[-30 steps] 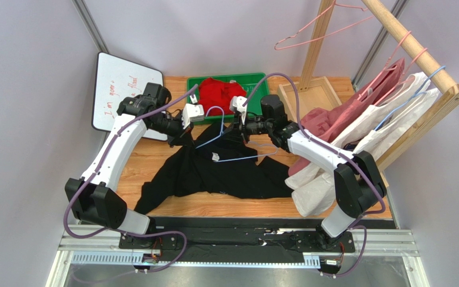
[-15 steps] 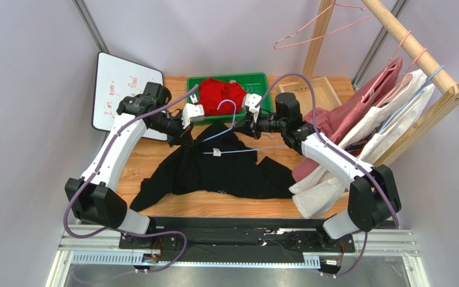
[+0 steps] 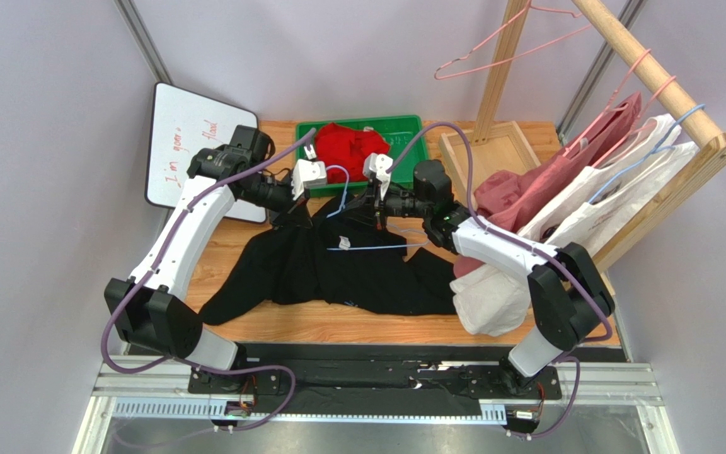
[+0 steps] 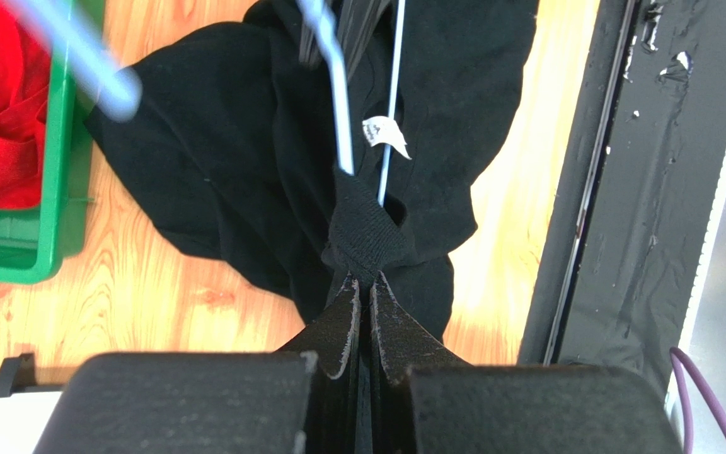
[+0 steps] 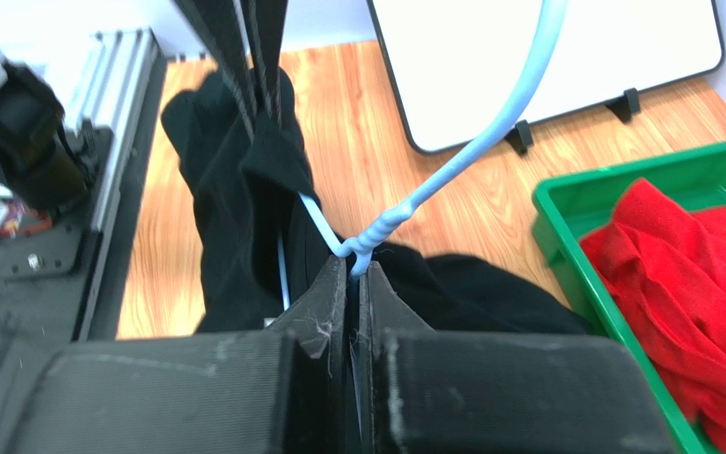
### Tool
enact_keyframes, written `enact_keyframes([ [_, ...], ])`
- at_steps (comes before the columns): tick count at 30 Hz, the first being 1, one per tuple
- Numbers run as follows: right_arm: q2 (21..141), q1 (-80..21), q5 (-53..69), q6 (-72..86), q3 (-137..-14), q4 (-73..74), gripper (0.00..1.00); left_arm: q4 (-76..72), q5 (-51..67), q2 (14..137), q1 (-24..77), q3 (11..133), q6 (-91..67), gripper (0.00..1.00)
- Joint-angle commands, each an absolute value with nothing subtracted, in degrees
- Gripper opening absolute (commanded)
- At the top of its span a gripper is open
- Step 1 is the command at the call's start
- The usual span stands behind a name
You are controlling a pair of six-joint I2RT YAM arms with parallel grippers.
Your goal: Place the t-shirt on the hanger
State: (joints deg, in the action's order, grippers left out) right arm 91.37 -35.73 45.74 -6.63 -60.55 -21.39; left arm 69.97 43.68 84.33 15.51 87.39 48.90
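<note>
The only writing I see is red handwriting on the whiteboard [image 3: 190, 142], too small for me to read. The white tag [image 4: 384, 135] on the t-shirt [image 4: 225, 170] shows no legible print.

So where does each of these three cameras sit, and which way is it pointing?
Top: above and behind, looking down on the table; both arms show whole.
Left wrist: on the left arm, looking along its left hand pinching the t-shirt.
Right wrist: on the right arm, looking past its right hand clamping the hanger.
Both wrist views share t-shirt, hanger and green bin.
</note>
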Motion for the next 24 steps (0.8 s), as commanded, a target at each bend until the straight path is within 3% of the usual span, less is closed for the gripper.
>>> enact_keyframes([
  [1, 93.25, -36.83, 44.04, 3.22, -59.85, -38.64, 0.0, 67.77, 47.37, 83.5, 16.08, 88.24, 46.41, 0.01],
  [8, 93.34, -37.27, 45.0, 4.49, -58.54, -40.78, 0.0, 73.37, 42.36, 84.89, 13.81, 92.61, 49.47, 0.4],
  [13, 92.64, -37.27, 46.58, 4.31, -57.66, -41.13, 0.0, 79.45, 43.07, 83.94, 10.72, 93.52, 61.05, 0.55],
  [14, 92.64, -37.27, 46.76, 4.48, -57.74, -41.31, 0.0, 78.84, 43.15, 82.28, 10.72, 91.17, 61.87, 0.63],
  [24, 93.08, -37.53, 48.6, 8.43, -59.24, -45.35, 0.0, 63.11, 44.91, 77.61, 11.95, 78.84, 64.25, 0.68],
])
